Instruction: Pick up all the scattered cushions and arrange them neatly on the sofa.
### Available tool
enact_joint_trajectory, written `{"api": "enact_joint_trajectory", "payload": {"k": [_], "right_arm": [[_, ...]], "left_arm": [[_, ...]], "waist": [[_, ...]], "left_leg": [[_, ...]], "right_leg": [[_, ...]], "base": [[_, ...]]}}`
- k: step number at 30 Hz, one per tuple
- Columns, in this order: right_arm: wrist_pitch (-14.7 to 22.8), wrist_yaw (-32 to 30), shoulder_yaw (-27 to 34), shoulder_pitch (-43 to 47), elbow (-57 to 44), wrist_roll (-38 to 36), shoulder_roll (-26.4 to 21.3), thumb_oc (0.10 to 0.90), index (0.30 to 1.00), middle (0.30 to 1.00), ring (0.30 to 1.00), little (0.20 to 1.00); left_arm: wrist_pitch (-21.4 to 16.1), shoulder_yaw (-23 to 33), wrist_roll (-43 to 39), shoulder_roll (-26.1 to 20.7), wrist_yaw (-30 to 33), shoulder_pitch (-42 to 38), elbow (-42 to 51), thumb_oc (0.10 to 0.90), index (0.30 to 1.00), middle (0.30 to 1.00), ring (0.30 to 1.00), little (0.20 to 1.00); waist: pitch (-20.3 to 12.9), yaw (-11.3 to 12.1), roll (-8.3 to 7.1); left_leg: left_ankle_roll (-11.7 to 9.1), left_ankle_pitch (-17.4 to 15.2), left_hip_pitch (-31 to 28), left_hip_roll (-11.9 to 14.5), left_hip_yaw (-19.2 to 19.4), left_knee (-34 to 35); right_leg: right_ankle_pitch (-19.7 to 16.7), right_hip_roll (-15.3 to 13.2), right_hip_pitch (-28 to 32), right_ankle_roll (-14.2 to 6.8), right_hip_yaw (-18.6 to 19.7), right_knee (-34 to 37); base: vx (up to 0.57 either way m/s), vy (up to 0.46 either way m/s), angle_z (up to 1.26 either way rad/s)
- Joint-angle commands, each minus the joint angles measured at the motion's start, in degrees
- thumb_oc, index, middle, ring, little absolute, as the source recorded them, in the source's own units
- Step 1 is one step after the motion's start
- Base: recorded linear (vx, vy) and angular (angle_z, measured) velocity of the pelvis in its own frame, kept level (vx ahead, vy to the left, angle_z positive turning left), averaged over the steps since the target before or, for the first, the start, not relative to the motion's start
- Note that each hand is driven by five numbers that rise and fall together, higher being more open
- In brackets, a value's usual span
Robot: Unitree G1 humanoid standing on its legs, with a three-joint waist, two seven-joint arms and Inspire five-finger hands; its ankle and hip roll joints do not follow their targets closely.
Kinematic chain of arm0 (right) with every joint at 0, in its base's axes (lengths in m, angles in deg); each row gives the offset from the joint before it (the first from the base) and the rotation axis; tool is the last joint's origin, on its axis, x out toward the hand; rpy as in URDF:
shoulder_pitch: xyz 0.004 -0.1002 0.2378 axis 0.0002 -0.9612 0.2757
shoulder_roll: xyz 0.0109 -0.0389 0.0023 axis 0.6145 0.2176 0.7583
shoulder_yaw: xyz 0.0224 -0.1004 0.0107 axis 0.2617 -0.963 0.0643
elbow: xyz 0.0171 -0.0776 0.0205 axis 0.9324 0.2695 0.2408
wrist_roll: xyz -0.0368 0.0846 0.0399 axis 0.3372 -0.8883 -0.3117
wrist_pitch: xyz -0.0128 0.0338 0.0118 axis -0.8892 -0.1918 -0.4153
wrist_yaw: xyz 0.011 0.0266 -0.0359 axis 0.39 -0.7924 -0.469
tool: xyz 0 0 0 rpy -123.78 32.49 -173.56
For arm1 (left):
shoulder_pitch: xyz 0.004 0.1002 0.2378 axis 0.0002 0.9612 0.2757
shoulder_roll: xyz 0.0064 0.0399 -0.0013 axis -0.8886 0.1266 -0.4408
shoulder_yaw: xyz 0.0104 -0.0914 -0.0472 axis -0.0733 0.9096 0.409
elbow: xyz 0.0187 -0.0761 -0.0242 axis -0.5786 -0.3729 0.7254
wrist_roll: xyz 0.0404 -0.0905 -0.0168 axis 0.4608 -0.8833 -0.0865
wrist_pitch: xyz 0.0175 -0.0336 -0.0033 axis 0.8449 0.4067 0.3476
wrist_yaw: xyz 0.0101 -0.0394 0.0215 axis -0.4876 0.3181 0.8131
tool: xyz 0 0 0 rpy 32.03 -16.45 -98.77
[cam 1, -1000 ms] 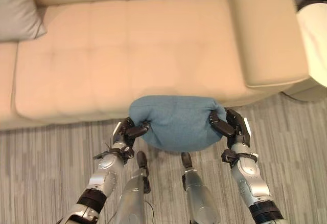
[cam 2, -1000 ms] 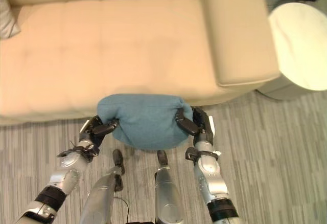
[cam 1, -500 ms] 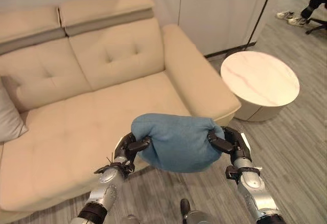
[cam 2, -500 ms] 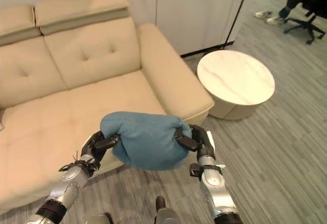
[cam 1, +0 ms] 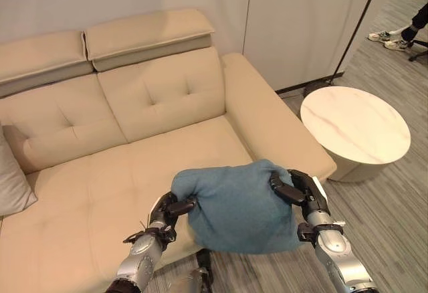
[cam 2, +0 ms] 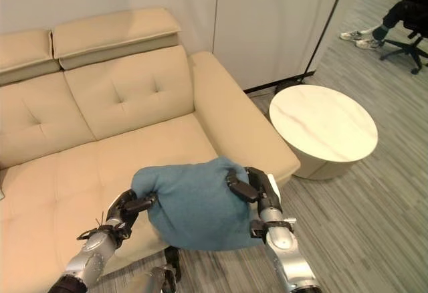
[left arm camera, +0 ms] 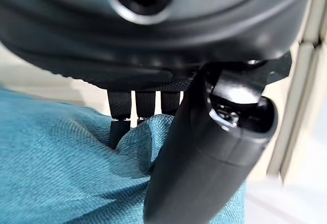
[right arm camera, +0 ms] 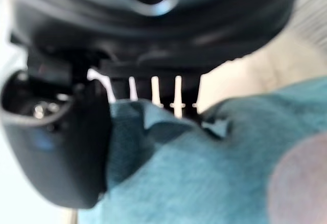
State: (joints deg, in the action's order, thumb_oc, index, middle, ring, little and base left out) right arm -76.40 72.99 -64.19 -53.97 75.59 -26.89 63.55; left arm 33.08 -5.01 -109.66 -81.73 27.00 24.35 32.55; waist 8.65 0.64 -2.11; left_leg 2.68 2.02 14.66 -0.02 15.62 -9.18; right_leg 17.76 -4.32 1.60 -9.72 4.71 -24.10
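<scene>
So the job right now is carrying the blue cushion (cam 1: 237, 206) over to the sofa (cam 1: 134, 152) and setting it down tidy. My take on doing it well: keep both grips even so it doesn't twist or sag out of one side, bring it over the seat, lower it until it rests on the seat, and only then let go with both at once. Propping it against the backrest would probably look neatest, maybe to balance the grey cushion (cam 1: 12, 179) sitting at the far left end.

Going left to right: the left robot hand (cam 1: 168, 209) is pinching the cushion's left corner, fingers and thumb curled into the fabric. The wrist view backs that up, cloth bunched between thumb and fingers (left arm camera: 120, 116). The cushion hangs in the air between the two, over the sofa's front edge, not touching the seat as far as I can tell. The right robot hand (cam 1: 299, 191) clamps the upper right corner the same way, thumb pressed into the blue fabric.

Off to the right is a round white surface (cam 1: 354, 122), well apart from the cushion, so no real risk of bumping it.
</scene>
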Motion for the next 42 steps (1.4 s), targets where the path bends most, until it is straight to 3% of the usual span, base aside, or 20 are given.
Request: {"api": "enact_joint_trajectory", "payload": {"k": [1, 3, 4, 6, 8, 9, 11, 13, 15, 20, 23, 24, 25, 26, 28, 29, 31, 32, 35, 42], "right_arm": [[6.01, 2.35, 1.11, 8.23, -4.98, 1.69, 3.09, 0.400, 0.300, 0.300, 0.300, 0.300], [5.98, 2.19, 1.21, 8.43, -5.17, 2.16, 3.07, 0.400, 0.300, 0.300, 0.300, 0.300], [5.81, 1.86, 1.89, 9.79, -5.44, 3.03, 2.13, 0.400, 0.300, 0.300, 0.300, 0.300], [5.50, 1.18, 2.41, 11.68, -5.19, 3.81, 0.48, 0.400, 0.300, 0.300, 0.300, 0.300], [5.37, 0.98, 2.56, 12.47, -4.90, 4.02, -0.26, 0.400, 0.300, 0.300, 0.300, 0.300], [4.96, 0.25, 2.87, 14.19, -4.19, 4.17, -1.58, 0.400, 0.300, 0.300, 0.300, 0.300], [4.82, -0.27, 2.90, 15.55, -3.54, 4.04, -1.62, 0.400, 0.300, 0.300, 0.300, 0.300], [4.91, -0.48, 2.57, 16.30, -3.25, 3.81, -1.72, 0.400, 0.300, 0.300, 0.300, 0.300], [5.07, -0.52, 2.56, 17.44, -2.61, 3.30, -1.53, 0.400, 0.300, 0.300, 0.300, 0.300], [5.40, 0.09, 0.34, 20.48, -0.92, 2.35, -1.50, 0.400, 0.300, 0.300, 0.300, 0.300], [4.74, -0.63, -5.66, 28.60, 2.51, 1.76, -2.34, 0.400, 0.300, 0.300, 0.300, 0.300], [4.40, -1.47, -7.42, 31.63, 3.83, 1.63, -2.81, 0.400, 0.300, 0.300, 0.300, 0.300], [4.06, -1.96, -9.14, 34.72, 5.07, 1.43, -3.23, 0.400, 0.300, 0.300, 0.300, 0.300], [3.85, -2.51, -11.26, 38.27, 6.14, 1.92, -3.87, 0.400, 0.300, 0.300, 0.300, 0.300], [3.97, -2.55, -11.38, 38.75, 6.47, 1.87, -3.87, 0.400, 0.300, 0.300, 0.300, 0.300], [2.78, -5.91, -18.49, 51.61, 13.16, 11.19, -10.71, 0.400, 0.300, 0.300, 0.300, 0.300], [1.21, -7.53, -19.11, 57.01, 11.32, 17.09, -12.85, 0.400, 0.300, 0.300, 0.300, 0.300], [1.81, -10.63, -21.69, 65.21, 15.60, 18.02, -14.37, 0.400, 0.300, 0.300, 0.300, 0.300], [1.21, -10.60, -27.82, 76.52, 23.51, 14.10, -15.10, 0.400, 0.300, 0.300, 0.300, 0.300], [0.48, -12.14, -34.07, 89.11, 32.39, 12.79, -18.56, 0.400, 0.300, 0.300, 0.300, 0.300]], "left_arm": [[-8.00, 4.53, 0.87, -2.55, -0.95, -6.33, 10.70, 0.400, 0.300, 0.300, 0.300, 0.300], [-7.91, 5.11, 1.02, -2.60, -0.75, -6.29, 10.72, 0.400, 0.300, 0.300, 0.300, 0.300], [-7.81, 5.31, 1.59, -2.94, -0.85, -7.24, 10.04, 0.400, 0.300, 0.300, 0.300, 0.300], [-7.86, 4.77, 2.05, -2.89, -0.92, -8.69, 9.83, 0.400, 0.300, 0.300, 0.300, 0.300], [-7.88, 4.42, 2.32, -2.87, -0.98, -9.79, 9.48, 0.400, 0.300, 0.300, 0.300, 0.300], [-8.41, 3.80, 2.82, -2.86, -0.42, -12.34, 8.76, 0.400, 0.300, 0.300, 0.300, 0.300], [-9.11, 3.45, 3.59, -2.97, 0.45, -14.45, 8.17, 0.400, 0.300, 0.300, 0.300, 0.300], [-9.61, 3.52, 3.75, -3.20, 0.91, -14.99, 7.91, 0.400, 0.300, 0.300, 0.300, 0.300], [-9.77, 3.55, 4.56, -3.85, 1.21, -16.15, 7.33, 0.400, 0.300, 0.300, 0.300, 0.300], [-10.35, 3.72, 5.77, -4.97, 2.33, -17.58, 4.92, 0.400, 0.300, 0.300, 0.300, 0.300], [-10.37, 2.54, 5.27, -6.31, 4.85, -22.38, 0.99, 0.400, 0.300, 0.300, 0.300, 0.300], [-10.63, 1.95, 4.67, -6.88, 5.69, -24.61, -0.55, 0.400, 0.300, 0.300, 0.300, 0.300], [-10.47, 1.56, 4.08, -7.62, 6.50, -27.00, -2.13, 0.400, 0.300, 0.300, 0.300, 0.300], [-10.71, 0.90, 3.12, -8.54, 7.49, -29.48, -3.44, 0.400, 0.300, 0.300, 0.300, 0.300], [-10.79, 0.98, 3.03, -8.57, 7.43, -29.85, -3.70, 0.400, 0.300, 0.300, 0.300, 0.300], [-11.64, 0.60, 2.54, -12.97, 9.02, -35.60, -8.62, 0.400, 0.300, 0.300, 0.300, 0.300], [-12.34, -1.02, 1.70, -12.95, 10.96, -40.25, -8.92, 0.400, 0.300, 0.300, 0.300, 0.300], [-13.98, -4.10, 1.66, -14.52, 11.63, -47.24, -11.86, 0.400, 0.300, 0.300, 0.300, 0.300], [-14.17, -9.40, 0.99, -16.63, 11.31, -57.79, -16.69, 0.400, 0.300, 0.300, 0.300, 0.300], [-14.53, -14.00, 2.06, -17.04, 11.84, -68.36, -20.52, 0.400, 0.300, 0.300, 0.300, 0.300]], "waist": [[-4.48, 2.15, -2.54], [-4.46, 1.75, -1.91], [-4.10, 0.53, -1.33], [-4.09, -0.91, -0.43], [-4.12, -1.73, -0.28], [-4.32, -3.33, -0.53], [-3.72, -4.71, -0.72], [-3.36, -5.03, -0.75], [-3.74, -5.11, -2.02], [-5.87, -4.92, -1.55], [-4.50, -3.84, -2.06], [-3.81, -3.40, -2.28], [-3.24, -2.58, -2.31], [-3.03, -1.88, -2.17], [-2.67, -1.85, -2.19], [-1.69, 1.10, 0.44], [-1.26, 0.28, 0.89], [-0.42, 0.38, 0.53], [0.45, 0.50, 0.19], [2.11, 0.63, 0.08]], "left_leg": [[-0.72, -2.57, -1.51, 2.95, -2.68, -0.02], [-0.53, -2.93, -2.95, 3.14, -3.75, 0.71], [-0.65, -4.48, -6.59, 2.23, -6.56, 1.76], [-1.51, -6.20, -8.87, 2.26, -8.63, 1.94], [-1.96, -6.95, -9.61, 2.08, -9.98, 1.78], [-2.89, -8.85, -11.57, 1.04, -12.94, 1.77], [-3.43, -10.44, -13.63, 0.32, -15.36, 1.39], [-3.69, -11.24, -14.49, 0.31, -15.97, 1.12], [-3.69, -12.41, -16.15, -0.62, -16.01, 1.15], [-5.06, -12.92, -18.90, 0.91, -17.55, 2.61], [-8.80, -9.97, -10.04, 3.41, -17.66, -17.16], [-8.64, -9.57, -7.96, 4.68, -17.37, -17.50], [-8.34, -10.31, -6.61, 6.39, -17.12, -14.29], [-8.33, -7.80, -5.21, 8.07, -17.43, -9.94], [-8.40, -7.65, -5.69, 8.10, -17.30, -9.42], [-9.86, -0.85, -4.28, 11.61, -20.84, 5.40], [-10.63, 1.07, -3.60, 11.04, -19.47, 5.87], [-11.20, 1.86, -1.64, 9.69, -19.81, 6.19], [-11.03, 2.83, 1.58, 8.83, -18.71, 7.25], [-11.30, 4.14, 6.19, 7.66, -17.04, 8.32]], "right_leg": [[-17.92, 5.84, -0.27, -2.48, -4.93, -7.27], [-17.81, 5.30, -2.34, -1.91, -5.42, -8.20], [-14.11, 3.32, -6.35, 0.56, -5.53, -5.04], [-10.30, 0.86, -8.28, 2.28, -5.48, 0.65], [-10.98, -0.16, -8.96, 2.60, -4.55, 5.13], [-13.45, -1.24, -11.69, 2.13, -0.58, 12.84], [-16.86, -1.52, -14.17, 0.74, 2.55, 16.43], [-17.64, -1.80, -14.24, 0.35, 1.72, 17.56], [-19.63, -2.62, -12.48, -0.79, 0.41, 17.95], [-18.13, -0.54, -10.86, 0.23, 0.42, 17.37], [-16.66, -0.63, -7.17, 3.54, -1.89, 17.86], [-15.75, -0.82, -6.52, 3.93, -2.12, 17.63], [-14.74, -0.82, -5.79, 3.76, -2.01, 17.41], [-14.35, -0.74, -5.91, 3.36, -1.94, 17.32], [-14.20, -0.72, -5.81, 3.43, -1.86, 17.17], [-10.83, 1.41, -4.61, 2.90, -0.71, 15.13], [-10.50, 1.19, -5.27, 2.69, -0.94, 14.76], [-11.28, 0.23, -8.15, 1.92, 0.11, 15.20], [-13.55, -0.69, -13.25, 0.86, 1.14, 15.47], [-17.08, -2.64, -18.15, -0.47, 1.34, 17.85]], "base": [[0.36, 0.112, 0.39], [0.28, 0.046, 0.49], [0.44, 0.002, 0.63], [0.46, -0.035, 0.85], [0.31, -0.087, 1.14], [0.42, -0.120, 1.20], [0.40, -0.119, 1.16], [0.23, -0.074, 1.07], [0.24, -0.110, 0.62], [0.21, -0.146, 0.27], [0.10, -0.183, 0.30], [0.06, -0.007, 0.37], [0.08, 0.063, 0.17], [0.07, 0.056, 0.04], [0.12, 0.095, -0.02], [0.28, 0.221, 0.12], [0.12, 0.238, -0.14], [-0.10, 0.146, -0.20], [-0.16, 0.126, -0.44], [-0.04, 0.067, 0.09]]}}
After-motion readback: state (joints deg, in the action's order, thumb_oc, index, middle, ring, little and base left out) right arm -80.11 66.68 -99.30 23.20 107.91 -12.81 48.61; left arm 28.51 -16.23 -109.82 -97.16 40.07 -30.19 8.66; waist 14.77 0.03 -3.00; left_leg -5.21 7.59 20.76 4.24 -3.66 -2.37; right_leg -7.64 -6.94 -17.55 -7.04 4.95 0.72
